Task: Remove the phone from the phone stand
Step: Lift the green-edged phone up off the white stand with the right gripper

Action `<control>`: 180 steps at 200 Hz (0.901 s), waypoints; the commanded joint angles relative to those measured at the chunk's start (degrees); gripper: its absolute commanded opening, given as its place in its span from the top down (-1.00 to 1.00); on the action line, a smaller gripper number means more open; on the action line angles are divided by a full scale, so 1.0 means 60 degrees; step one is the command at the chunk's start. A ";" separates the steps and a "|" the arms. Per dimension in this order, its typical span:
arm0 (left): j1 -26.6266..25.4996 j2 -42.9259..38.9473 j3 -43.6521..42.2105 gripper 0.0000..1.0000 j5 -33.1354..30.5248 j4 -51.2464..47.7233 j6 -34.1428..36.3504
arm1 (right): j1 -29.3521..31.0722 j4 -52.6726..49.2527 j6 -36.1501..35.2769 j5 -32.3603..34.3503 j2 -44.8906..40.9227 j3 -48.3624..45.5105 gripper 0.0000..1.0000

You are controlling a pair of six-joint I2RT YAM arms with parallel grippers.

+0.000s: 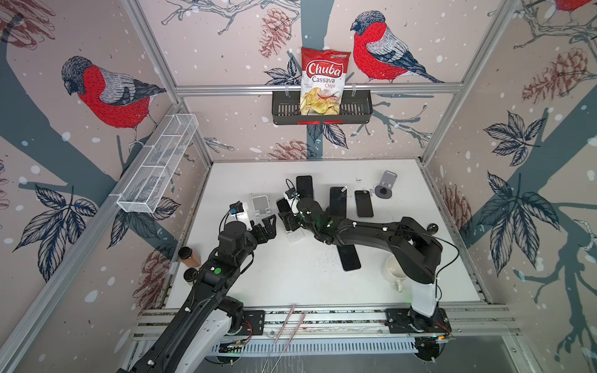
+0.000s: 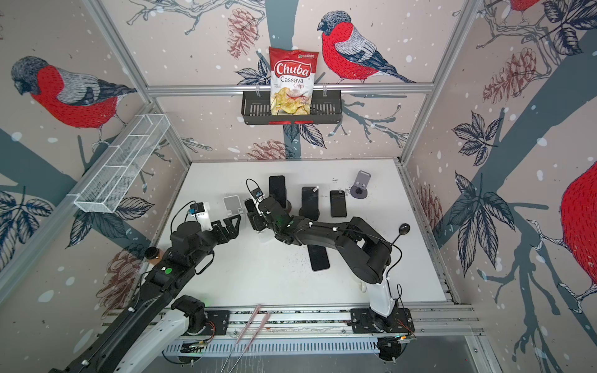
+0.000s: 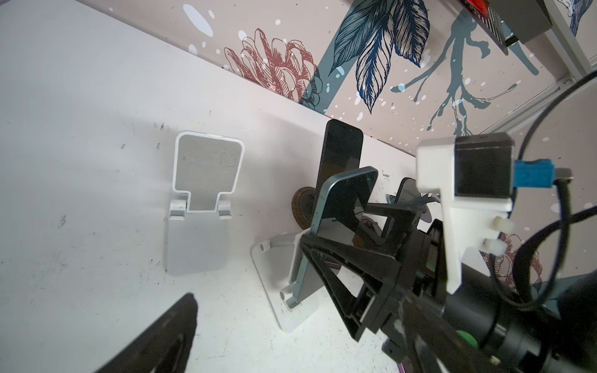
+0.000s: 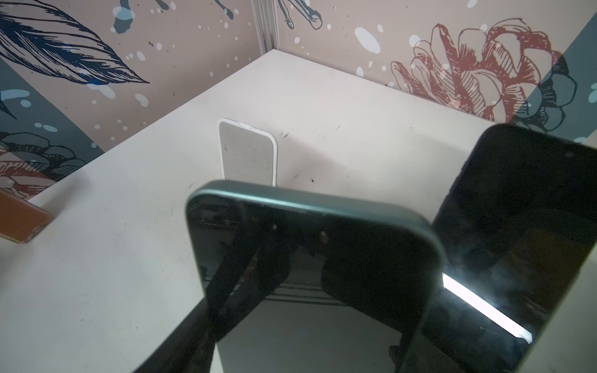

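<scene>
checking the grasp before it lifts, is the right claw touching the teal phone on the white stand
Touching. In the left wrist view, the right claw has its black fingers pressed against both sides of the teal phone, which sits in the white stand.

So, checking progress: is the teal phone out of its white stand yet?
Still in. In the left wrist view the teal phone leans in the white stand, the right gripper clamped on it.
</scene>
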 commanded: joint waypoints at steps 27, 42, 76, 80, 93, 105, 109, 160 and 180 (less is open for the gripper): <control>-0.0031 -0.0032 -0.0018 -0.93 0.0038 0.0257 0.0077 | 0.0030 0.0115 0.0097 0.0160 -0.0424 0.0032 -0.34; -0.0031 -0.0013 -0.0020 -0.93 0.0041 0.0257 0.0079 | 0.0022 0.0130 0.0147 0.0160 -0.0615 -0.0121 -0.34; -0.0031 0.0034 -0.0007 -0.93 0.0049 0.0226 0.0105 | 0.0020 0.0064 0.0308 0.0173 -0.1137 -0.0518 -0.33; -0.0031 0.0034 -0.0005 -0.93 0.0044 0.0229 0.0096 | 0.0020 0.0081 0.0321 0.0189 -0.1217 -0.0578 -0.33; -0.0032 0.0092 -0.0005 -0.93 0.0073 0.0240 0.0092 | 0.0025 0.0129 0.0371 0.0204 -0.1442 -0.0786 -0.33; -0.0039 0.0191 -0.0005 -0.93 0.0105 0.0241 0.0121 | 0.0023 0.0014 0.0407 0.0252 -0.1605 -0.0873 -0.33; -0.0032 0.0231 0.0004 -0.93 0.0120 0.0239 0.0143 | 0.0031 -0.0046 0.0422 0.0250 -0.1650 -0.0887 -0.33; -0.0039 0.0888 -0.0005 -0.93 0.0652 0.0441 0.0105 | 0.0021 -0.0888 0.0696 0.0318 -0.2216 -0.1017 -0.33; -0.0077 0.0933 -0.0031 -0.93 0.0930 0.0702 0.0123 | 0.0005 -0.1251 0.0849 0.0334 -0.2396 -0.1092 -0.33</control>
